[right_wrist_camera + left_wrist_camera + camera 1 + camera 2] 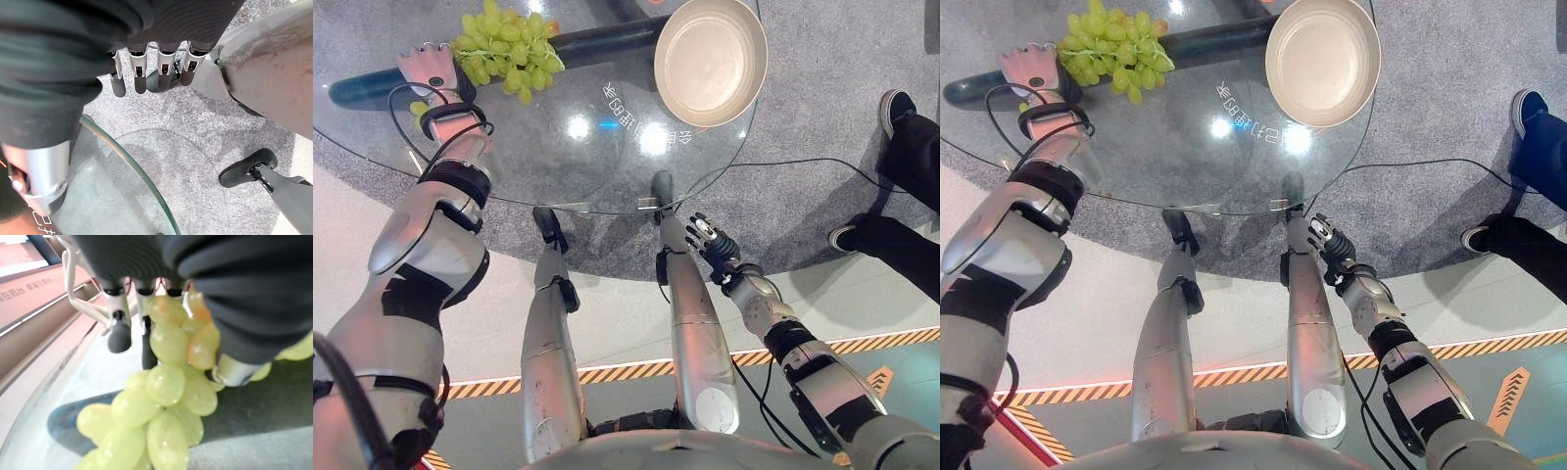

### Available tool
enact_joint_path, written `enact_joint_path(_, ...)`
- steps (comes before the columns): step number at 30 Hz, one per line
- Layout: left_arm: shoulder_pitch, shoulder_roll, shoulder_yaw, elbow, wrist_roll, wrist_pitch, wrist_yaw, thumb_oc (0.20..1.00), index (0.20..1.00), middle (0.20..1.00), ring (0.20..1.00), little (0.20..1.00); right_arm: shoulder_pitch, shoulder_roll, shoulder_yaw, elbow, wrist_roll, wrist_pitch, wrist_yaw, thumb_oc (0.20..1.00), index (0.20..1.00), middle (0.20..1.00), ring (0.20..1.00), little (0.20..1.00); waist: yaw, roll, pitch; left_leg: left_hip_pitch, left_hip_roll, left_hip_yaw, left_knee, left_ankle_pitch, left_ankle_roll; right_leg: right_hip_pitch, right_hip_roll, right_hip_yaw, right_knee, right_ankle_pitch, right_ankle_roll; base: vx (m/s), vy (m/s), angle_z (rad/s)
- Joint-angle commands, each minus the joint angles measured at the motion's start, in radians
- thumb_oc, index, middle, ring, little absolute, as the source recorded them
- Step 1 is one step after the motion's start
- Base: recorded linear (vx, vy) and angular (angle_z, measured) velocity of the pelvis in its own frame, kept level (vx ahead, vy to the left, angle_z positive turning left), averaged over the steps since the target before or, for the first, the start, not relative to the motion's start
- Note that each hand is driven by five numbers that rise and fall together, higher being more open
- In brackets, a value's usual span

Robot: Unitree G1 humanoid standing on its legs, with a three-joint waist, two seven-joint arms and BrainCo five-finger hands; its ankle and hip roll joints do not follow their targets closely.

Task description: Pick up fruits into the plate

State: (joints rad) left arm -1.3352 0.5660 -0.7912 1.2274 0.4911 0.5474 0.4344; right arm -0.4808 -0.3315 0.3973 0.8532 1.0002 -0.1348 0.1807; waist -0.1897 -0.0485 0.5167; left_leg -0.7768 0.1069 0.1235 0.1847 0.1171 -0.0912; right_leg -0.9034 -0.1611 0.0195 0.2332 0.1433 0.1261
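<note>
Grapes (505, 51) sat at the bench's (558, 157) 11 o'clock, my left hand (146, 308) touching the bunch, fingers closed around it. Plate (710, 61) waited empty at 1 o'clock. Right hand (146, 63) hung relaxed and open below the rim, out of the way I guess.

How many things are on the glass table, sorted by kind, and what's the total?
Bunch of green grapes: 1
Plate: 1, with nothing in it
Total: 2 things in view on the glass table

The left hand is at the grapes, its fingers against the bunch; the right hand hangs below the table edge.
</note>
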Motion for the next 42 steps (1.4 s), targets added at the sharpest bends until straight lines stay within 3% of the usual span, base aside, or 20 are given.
enact_joint_path(1,0.028,0.048,0.027,0.007,-0.013,0.002,-0.004,0.200,0.200,0.200,0.200,0.200,0.043,0.004,0.007,-0.051,0.007,-0.019,0.011,1.000,1.000,1.000,1.000,1.000,0.012,-0.011,0.003,-0.017,-0.088,-0.044,0.049,-0.078,0.030,0.012,0.125,-0.016,0.035,-0.044,-0.039,0.00,0.000,0.00)
enact_joint_path(14,0.096,0.055,0.084,-0.082,-0.140,-0.143,0.043,0.200,0.200,0.200,0.200,0.200,0.073,0.011,-0.020,-0.047,0.002,-0.035,0.023,1.000,1.000,1.000,1.000,1.000,0.041,0.017,0.003,0.136,-0.083,-0.044,0.007,-0.078,0.038,0.146,0.110,-0.035,0.042,-0.076,-0.038,0.00,0.000,0.00)
enact_joint_path(20,0.157,0.112,0.138,-0.186,-0.165,-0.220,0.035,0.200,0.200,0.200,0.200,0.200,0.106,0.009,-0.060,-0.063,-0.011,-0.037,0.028,1.000,1.000,1.000,1.000,1.000,0.060,0.042,0.003,0.296,-0.077,-0.039,-0.044,-0.084,0.034,0.294,0.082,-0.061,0.013,-0.092,-0.028,0.00,0.000,0.00)
enact_joint_path(31,0.238,0.197,0.204,-0.356,-0.140,-0.289,0.017,0.200,0.200,0.200,0.200,0.200,0.155,0.004,-0.126,-0.089,-0.025,-0.053,0.050,1.000,1.000,1.000,1.000,1.000,0.080,0.059,0.000,0.507,-0.072,-0.024,-0.110,-0.097,0.027,0.508,0.041,-0.085,-0.051,-0.097,-0.010,0.00,0.011,0.05)
enact_joint_path(37,0.285,0.232,0.213,-0.437,-0.123,-0.324,0.000,0.200,0.200,0.200,0.200,0.200,0.200,-0.005,-0.136,-0.140,-0.052,-0.087,0.054,1.000,1.000,1.000,1.000,1.000,0.085,0.064,-0.054,0.573,-0.066,-0.013,-0.153,-0.096,0.021,0.582,0.028,-0.098,-0.098,-0.095,-0.004,0.00,0.001,0.03)
enact_joint_path(42,0.334,0.282,0.209,-0.555,-0.090,-0.336,-0.063,0.200,0.200,0.200,0.200,0.200,0.245,-0.049,-0.126,-0.309,-0.167,-0.137,0.019,1.000,1.000,1.000,1.000,1.000,0.084,0.063,-0.102,0.630,-0.059,-0.006,-0.184,-0.097,0.014,0.654,0.018,-0.113,-0.143,-0.092,0.002,0.01,-0.022,0.05)
